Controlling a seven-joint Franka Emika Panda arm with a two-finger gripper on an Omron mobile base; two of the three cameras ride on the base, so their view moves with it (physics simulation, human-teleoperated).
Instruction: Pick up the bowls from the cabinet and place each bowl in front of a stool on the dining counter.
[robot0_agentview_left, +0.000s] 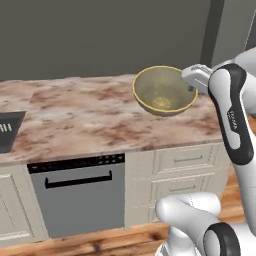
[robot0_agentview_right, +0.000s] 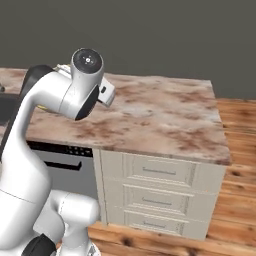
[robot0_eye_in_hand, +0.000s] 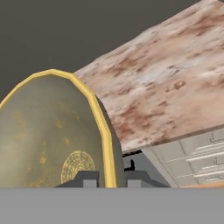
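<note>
My gripper (robot0_agentview_left: 191, 88) is shut on the right rim of the olive-yellow speckled bowl (robot0_agentview_left: 162, 90), which hangs slightly tilted above the right part of the pinkish-brown marble dining counter (robot0_agentview_left: 75, 115). In the hand view the yellow rim of the bowl (robot0_eye_in_hand: 48, 131) runs down between my two fingertips (robot0_eye_in_hand: 89, 178), with the marble slab (robot0_eye_in_hand: 166, 78) beyond it. In the right base view my own arm covers the hand, and the counter (robot0_agentview_right: 165, 115) stretches to the right. The grey-green bowl, the cabinet and the stools are out of view.
Under the slab sit a grey dishwasher (robot0_agentview_left: 77, 195) and cream drawers (robot0_agentview_left: 187, 160). A dark sink basin (robot0_agentview_left: 7, 131) cuts into the counter's left end. Wooden floor (robot0_agentview_right: 240, 150) lies past the right end, and a dark wall stands behind.
</note>
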